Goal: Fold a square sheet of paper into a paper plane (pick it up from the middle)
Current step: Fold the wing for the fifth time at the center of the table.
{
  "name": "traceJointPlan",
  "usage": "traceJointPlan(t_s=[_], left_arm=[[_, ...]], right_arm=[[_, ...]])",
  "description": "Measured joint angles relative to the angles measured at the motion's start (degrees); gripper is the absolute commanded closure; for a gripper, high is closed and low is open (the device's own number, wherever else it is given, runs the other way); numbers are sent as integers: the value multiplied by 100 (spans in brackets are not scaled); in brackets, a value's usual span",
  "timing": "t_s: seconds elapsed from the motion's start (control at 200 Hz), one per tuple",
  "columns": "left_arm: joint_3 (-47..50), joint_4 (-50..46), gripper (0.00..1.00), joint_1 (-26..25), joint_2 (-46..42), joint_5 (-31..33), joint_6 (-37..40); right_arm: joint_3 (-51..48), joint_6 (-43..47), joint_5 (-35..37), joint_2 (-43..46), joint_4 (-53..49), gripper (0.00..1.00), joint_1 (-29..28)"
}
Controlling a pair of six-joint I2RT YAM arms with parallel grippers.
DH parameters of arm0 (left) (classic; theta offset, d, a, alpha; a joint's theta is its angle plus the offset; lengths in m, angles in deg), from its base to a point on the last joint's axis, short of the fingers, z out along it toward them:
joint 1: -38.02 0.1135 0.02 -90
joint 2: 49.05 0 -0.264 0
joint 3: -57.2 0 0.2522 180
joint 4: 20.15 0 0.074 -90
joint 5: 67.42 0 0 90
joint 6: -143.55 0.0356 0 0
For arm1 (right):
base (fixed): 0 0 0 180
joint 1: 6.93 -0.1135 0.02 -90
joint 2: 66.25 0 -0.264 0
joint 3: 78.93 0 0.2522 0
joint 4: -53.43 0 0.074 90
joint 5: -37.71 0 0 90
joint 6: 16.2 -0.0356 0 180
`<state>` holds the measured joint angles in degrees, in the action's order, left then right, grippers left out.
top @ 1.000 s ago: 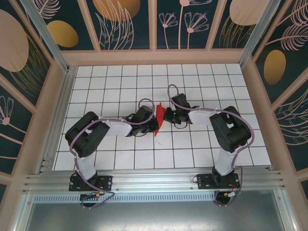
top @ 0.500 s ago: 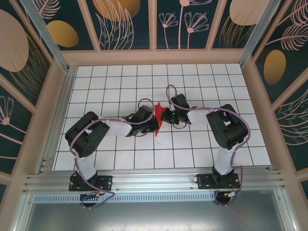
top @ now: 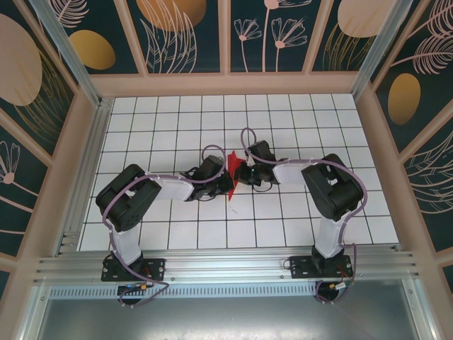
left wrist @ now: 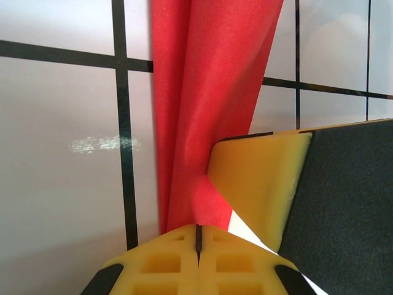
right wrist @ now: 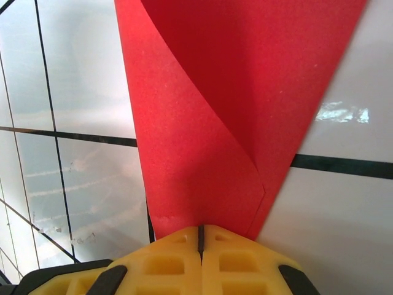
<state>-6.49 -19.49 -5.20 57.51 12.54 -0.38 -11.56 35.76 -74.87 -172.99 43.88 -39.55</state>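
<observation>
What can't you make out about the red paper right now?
Top view: the square sheet of paper is too small, wedged between the left gripper and right gripper; its folds are unreadable.
Left wrist view: its far end is cut off by the top edge.
Right wrist view: same; its pinched edge hides in the grip.

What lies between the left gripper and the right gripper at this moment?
The square sheet of paper, folded, fills the gap in the top external view; the left gripper and right gripper are both shut on it.
</observation>
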Motion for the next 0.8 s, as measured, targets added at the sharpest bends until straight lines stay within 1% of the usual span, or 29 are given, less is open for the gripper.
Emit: traceJointPlan(t_s=[0.08, 0.16, 0.29, 0.365, 0.485, 0.641, 0.796], left_arm=[[17, -4, 89, 26, -57, -4, -63], [57, -4, 84, 103, -210, -57, -116], [74, 114, 82, 448, -564, -210, -155], [7, 234, 82, 623, -599, -302, -153], [-319, 256, 82, 750, -367, -372, -149], [-743, 275, 82, 785, 96, -487, -146], [-940, 267, 83, 787, 422, -577, -146]], right_arm=[[87, 22, -7, -44, -116, 99, 2], [114, 74, -26, -59, -164, 99, 13], [116, 302, -177, -101, -146, 99, 68], [116, 490, -297, -122, -122, 100, 103], [103, 791, -457, -151, -66, 100, 144], [9, 1093, -612, -153, 122, 99, 157], [-52, 1279, -708, -153, 227, 100, 155]])
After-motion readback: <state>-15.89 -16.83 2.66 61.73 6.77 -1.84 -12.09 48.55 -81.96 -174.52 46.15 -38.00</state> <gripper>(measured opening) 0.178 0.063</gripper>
